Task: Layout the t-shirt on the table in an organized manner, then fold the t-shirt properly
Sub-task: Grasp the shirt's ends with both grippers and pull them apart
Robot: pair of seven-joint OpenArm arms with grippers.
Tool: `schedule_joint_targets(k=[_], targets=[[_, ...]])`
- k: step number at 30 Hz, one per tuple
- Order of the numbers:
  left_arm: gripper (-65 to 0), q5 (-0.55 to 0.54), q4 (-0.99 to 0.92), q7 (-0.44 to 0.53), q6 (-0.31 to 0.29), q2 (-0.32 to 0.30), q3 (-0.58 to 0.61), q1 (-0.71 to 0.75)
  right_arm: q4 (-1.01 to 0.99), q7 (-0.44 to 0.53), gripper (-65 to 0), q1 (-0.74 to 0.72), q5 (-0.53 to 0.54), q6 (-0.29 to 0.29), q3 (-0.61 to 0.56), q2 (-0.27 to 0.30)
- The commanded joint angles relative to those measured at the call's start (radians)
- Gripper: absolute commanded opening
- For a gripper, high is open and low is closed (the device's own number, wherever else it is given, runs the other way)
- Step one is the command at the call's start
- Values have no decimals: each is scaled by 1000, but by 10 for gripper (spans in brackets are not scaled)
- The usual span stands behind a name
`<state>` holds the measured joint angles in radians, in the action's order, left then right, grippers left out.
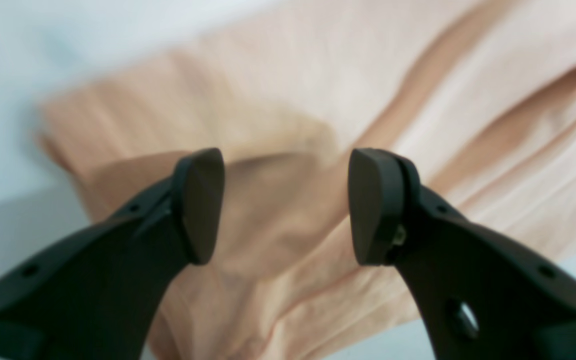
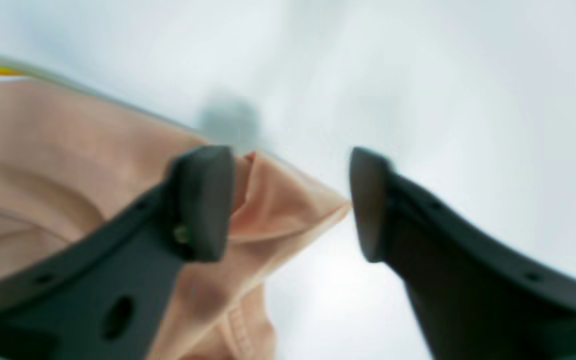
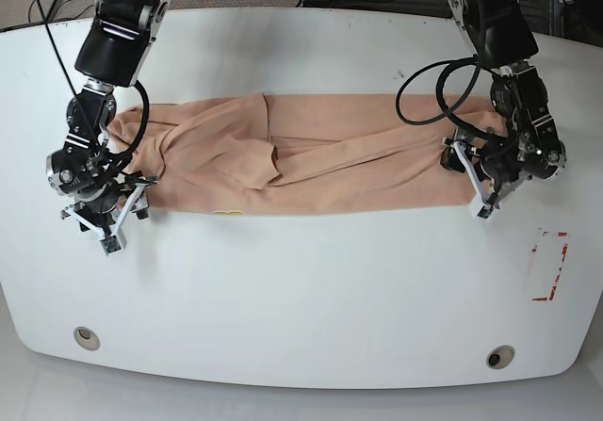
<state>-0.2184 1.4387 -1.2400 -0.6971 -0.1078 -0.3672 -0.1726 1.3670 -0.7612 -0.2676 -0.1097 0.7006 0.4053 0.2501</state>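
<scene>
Blurred t-shirt (image 3: 311,167) stretched mid-frame across tabletop (image 3: 301,289); ends hidden under arms. Left gripper (image 1: 286,205) wide, empty; right gripper (image 2: 292,202) wide, sleeve corner between jaws.

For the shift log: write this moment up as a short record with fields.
shirt: t-shirt lies in a long folded band across the table
left gripper: left gripper open over the shirt's end, holding nothing
right gripper: right gripper open, a shirt corner between the jaws, not clamped
other: red tape outline near the left arm
</scene>
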Motion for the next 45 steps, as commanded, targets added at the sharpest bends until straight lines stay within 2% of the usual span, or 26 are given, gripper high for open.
schedule_joint_targets(k=[1,4,8,10,12,16,20,22,30,37,41,45], targets=[[-278,-11,17,21,-1,-25,-2,-5,-33,41,-208,-25,3,-2,20,21],[-278,-13,17,21,-1,-26,-2,3,-84,81,-171,-32,3,-2,27,35],[-278,-11,15,22,-1,-28,-3,5,-180,127,-174,-51,5,-2,31,50],[-278,-11,15,22,-1,-31,-5,5,-232,150,-200,-52,5,-2,31,59],[-278,-11,15,22,-1,-45,-5,5,-266,168,-239,-54,5,-2,31,62],[-278,-13,15,22,-1,-56,-5,5,-294,207,-415,-52,5,-2,31,62],[-278,-11,15,22,-1,-57,-5,5,-294,210,-564,-48,5,-2,31,61],[-278,-11,15,22,-1,-57,-5,5,-294,208,-598,-48,5,-2,31,61],[-278,-11,14,38,-1,-77,-3,25,-292,207,-547,-48,5,-2,34,64],[-278,-11,-16,78,-1,-80,-3,49,-292,205,-549,-52,3,-2,136,74],[-278,-13,-77,88,-1,-109,-3,49,-292,203,-549,-52,3,-2,145,79],[-278,-13,-108,121,-1,-112,-3,48,-292,203,-549,-52,3,-2,148,81]])
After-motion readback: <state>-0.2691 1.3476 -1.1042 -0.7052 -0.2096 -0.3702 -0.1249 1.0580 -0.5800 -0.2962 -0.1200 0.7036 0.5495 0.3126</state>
